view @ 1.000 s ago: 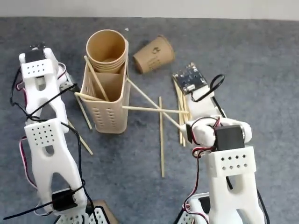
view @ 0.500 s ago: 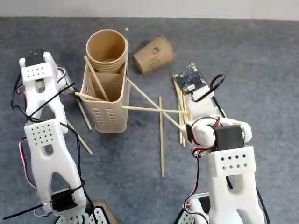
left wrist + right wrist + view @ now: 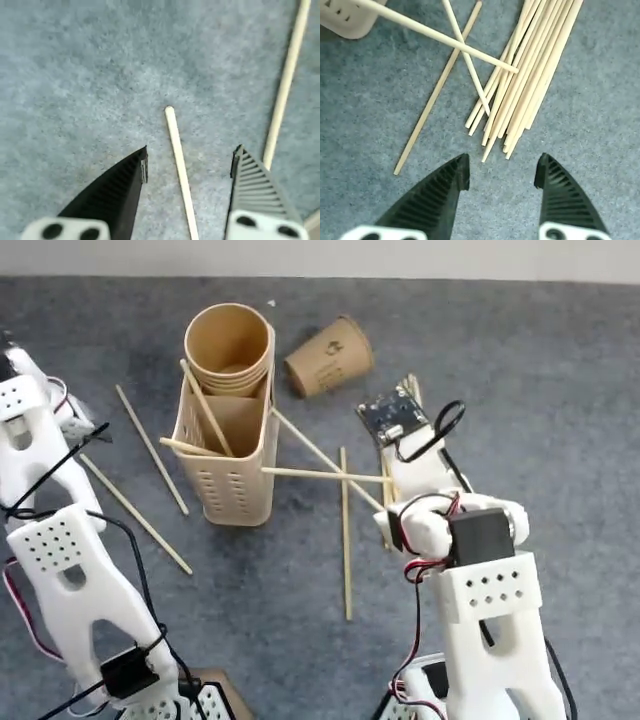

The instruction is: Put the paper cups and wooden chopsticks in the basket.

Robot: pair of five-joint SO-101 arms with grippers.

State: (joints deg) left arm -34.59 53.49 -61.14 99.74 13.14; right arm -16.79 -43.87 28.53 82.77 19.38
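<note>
Overhead, a grey carpet [image 3: 540, 350] covers the table where two white arms stand side by side, the left arm [image 3: 70, 570] at the edge and the right arm [image 3: 490, 610] bent over the middle. Between them a cream basket [image 3: 232, 485] stands upright, with a stack of paper cups [image 3: 230, 340] seated in its far compartment and two chopsticks [image 3: 207, 408] propped in the near one. Another paper cup [image 3: 330, 357] lies on its side on the carpet, just beside the basket's far corner. A leaning pair of chopsticks [image 3: 320, 474] rests on the basket's rim and slants down toward the right arm, crossing a single chopstick [image 3: 345, 535] that lies flat on the carpet. Two loose chopsticks [image 3: 150, 448] lie on the carpet between the basket and the left arm. The right gripper [image 3: 502, 165] hovers with its fingers spread and holding nothing, just short of a bundle of chopsticks [image 3: 530, 75] fanned out on the carpet. The left gripper [image 3: 190, 155] is likewise spread wide, with the end of one chopstick [image 3: 179, 165] lying between its fingers, untouched.
</note>
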